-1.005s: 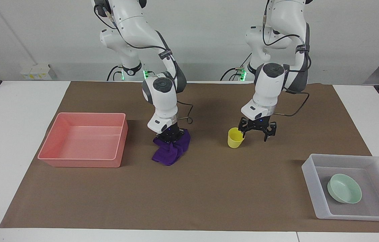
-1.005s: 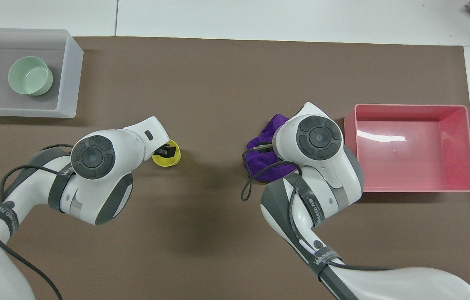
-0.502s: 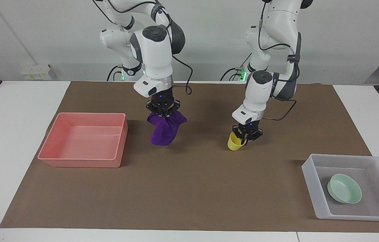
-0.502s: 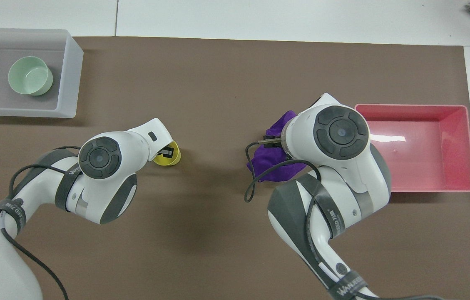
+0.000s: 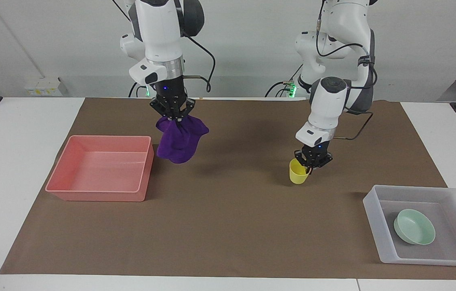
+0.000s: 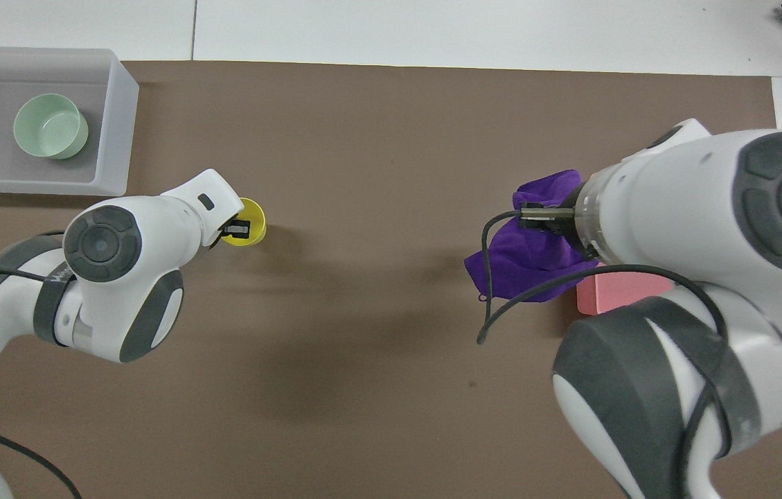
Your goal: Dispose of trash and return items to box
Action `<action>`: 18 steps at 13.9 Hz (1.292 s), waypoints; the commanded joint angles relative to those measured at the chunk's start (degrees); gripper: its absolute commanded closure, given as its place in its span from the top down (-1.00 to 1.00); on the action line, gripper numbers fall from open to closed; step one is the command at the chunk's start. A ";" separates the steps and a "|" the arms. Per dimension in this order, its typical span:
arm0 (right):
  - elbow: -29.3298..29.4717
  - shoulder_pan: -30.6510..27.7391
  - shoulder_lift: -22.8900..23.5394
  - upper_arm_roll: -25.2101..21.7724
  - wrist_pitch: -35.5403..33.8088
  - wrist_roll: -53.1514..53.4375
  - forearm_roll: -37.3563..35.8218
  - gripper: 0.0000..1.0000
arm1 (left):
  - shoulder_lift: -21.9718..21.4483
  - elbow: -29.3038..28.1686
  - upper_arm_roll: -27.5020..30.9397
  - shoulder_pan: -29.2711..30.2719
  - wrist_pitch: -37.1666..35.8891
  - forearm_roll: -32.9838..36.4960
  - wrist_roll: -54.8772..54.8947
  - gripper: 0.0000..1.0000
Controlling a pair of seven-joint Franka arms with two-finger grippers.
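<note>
My right gripper (image 5: 173, 116) is shut on the purple cloth (image 5: 179, 141), which hangs in the air over the mat just beside the pink bin (image 5: 102, 167). The cloth (image 6: 529, 249) also shows in the overhead view under my right gripper (image 6: 548, 216). My left gripper (image 5: 310, 161) is shut on the rim of the yellow cup (image 5: 298, 171) and holds it upright, low over the mat. The cup (image 6: 250, 222) and my left gripper (image 6: 235, 229) also show from above. The mint-green bowl (image 5: 414, 226) lies in the translucent box (image 5: 373, 214) at the left arm's end.
The pink bin holds nothing; in the overhead view my right arm covers all but a corner of the bin (image 6: 612, 287). The box (image 6: 117, 125) with the bowl (image 6: 50, 126) is farther from the robots than the cup. A brown mat (image 5: 228, 226) covers the table.
My right gripper has lifted the purple cloth off the mat and carried it up and toward the pink bin. My left gripper has shut on the cup and moved it toward the box.
</note>
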 commanded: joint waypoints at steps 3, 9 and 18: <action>-0.26 -7.95 -3.11 0.40 -1.13 -8.80 -1.15 -1.00 | 1.51 8.23 -0.23 10.39 -1.75 1.20 -0.23 -1.00; -3.85 -19.99 -3.46 0.40 0.01 -23.65 0.16 -1.00 | 7.57 19.74 -0.59 22.79 -1.66 0.85 7.23 -1.00; -22.22 -26.60 -0.31 0.31 21.25 -30.36 0.60 -1.00 | 24.97 41.98 -0.85 28.08 -12.56 -5.13 14.09 -1.00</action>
